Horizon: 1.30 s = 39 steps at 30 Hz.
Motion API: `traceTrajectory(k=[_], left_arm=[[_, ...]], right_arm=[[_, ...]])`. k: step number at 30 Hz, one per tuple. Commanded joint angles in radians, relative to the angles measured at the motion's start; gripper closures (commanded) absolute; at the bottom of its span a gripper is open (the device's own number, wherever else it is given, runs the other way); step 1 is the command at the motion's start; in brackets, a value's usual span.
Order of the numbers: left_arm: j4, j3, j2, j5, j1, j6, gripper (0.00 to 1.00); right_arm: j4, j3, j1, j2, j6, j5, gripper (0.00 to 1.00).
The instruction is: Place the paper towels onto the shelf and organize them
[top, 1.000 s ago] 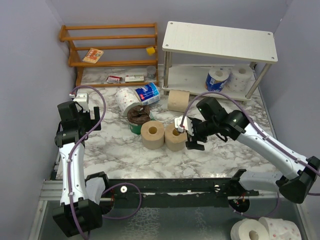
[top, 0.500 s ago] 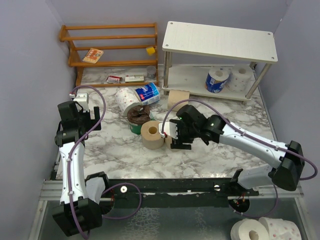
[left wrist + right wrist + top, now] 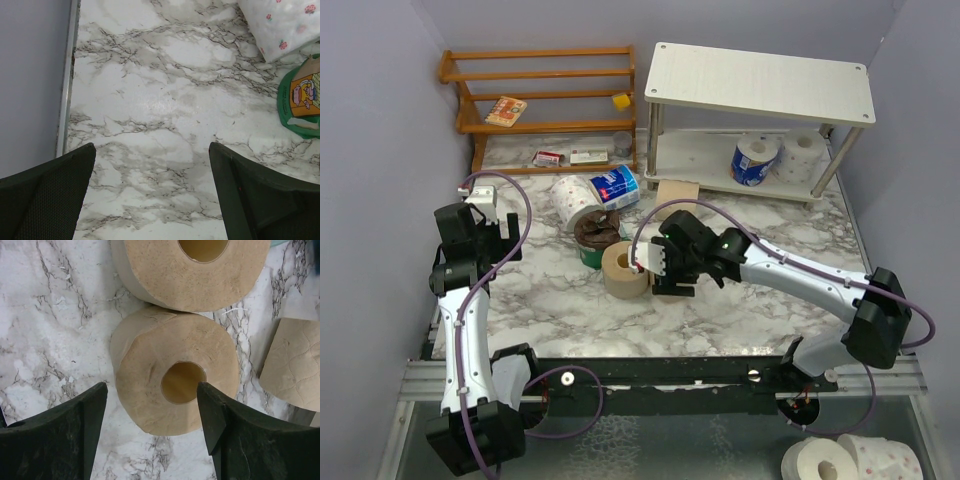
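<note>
The right fingers (image 3: 55, 440) are spread wide and hold nothing. One dark finger is by the outer edge, and the other over the top, of a tan-brown paper towel roll (image 3: 172, 382) that stands on end on the white marble-patterned bench (image 3: 770, 300). Its hollow core points straight up at the wrist camera, so the long axis is vertical and the closing line runs across the round body. The roll reaches under the finger on the right of the wrist view, so the fingers do not yet straddle it.

A second tan-brown roll (image 3: 625, 268), also on end, touches it on the far side, outside the closing line. A third tan roll (image 3: 677, 190) lies near the foot of the white two-tier shelf (image 3: 760, 80). On the shelf's lower tier are a blue-wrapped roll (image 3: 753, 160) and a white roll (image 3: 802, 150).

The right arm is much the nearer. The left fingers (image 3: 45, 190), also wide open and empty, hover over bare bench well apart from the tan rolls. Their view shows only a corner of a white pink-dotted roll (image 3: 280, 25) and the edge of a green snack bag (image 3: 287, 107).

From above, the right arm covers most of the roll below its fingers. I cannot tell how far down the fingers reach, or whether either one touches it. The third roll is partly hidden overhead and cut off in the right wrist view.
</note>
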Motion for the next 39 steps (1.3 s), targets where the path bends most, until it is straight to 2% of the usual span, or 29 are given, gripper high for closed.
traceTrajectory(k=[1,8,10,12,14,19,24,27,30,35,39], left_arm=[[0.013,-0.007,-0.016,-0.005,0.008,-0.003,0.01],[0.015,-0.009,-0.027,-0.002,0.009,-0.001,0.01],[0.014,-0.008,-0.024,-0.006,0.009,-0.003,0.01],[0.014,-0.009,-0.024,-0.007,0.008,-0.003,0.01],[0.014,-0.009,-0.023,-0.009,0.009,-0.003,0.01],[0.014,-0.009,-0.022,-0.015,0.008,-0.005,0.01],[0.014,-0.009,-0.019,-0.016,0.008,-0.006,0.01],[0.014,-0.006,-0.014,-0.018,0.008,-0.008,0.01],[0.014,-0.009,-0.023,-0.018,0.010,-0.010,0.01],[0.014,-0.009,-0.009,-0.015,0.011,-0.007,0.01],[0.014,-0.007,0.003,-0.016,0.011,-0.008,0.01]], right_arm=[[0.032,0.002,0.009,0.031,0.020,0.030,0.27],[0.019,-0.016,0.009,0.060,0.023,0.019,0.28],[0.030,-0.023,0.009,0.068,0.023,0.030,0.33],[0.031,-0.025,0.009,0.077,0.022,0.039,0.47],[0.033,-0.026,0.009,0.095,0.021,0.067,0.66],[0.035,-0.035,0.009,0.099,0.022,0.102,0.98],[-0.046,0.022,0.009,0.046,-0.010,0.149,0.99],[-0.071,0.046,0.008,-0.051,-0.077,0.174,0.99],[-0.117,0.092,-0.098,-0.084,-0.147,0.141,0.99],[-0.034,0.079,-0.250,-0.234,-0.269,0.096,0.99],[-0.062,0.202,-0.341,-0.246,-0.309,0.083,0.99]])
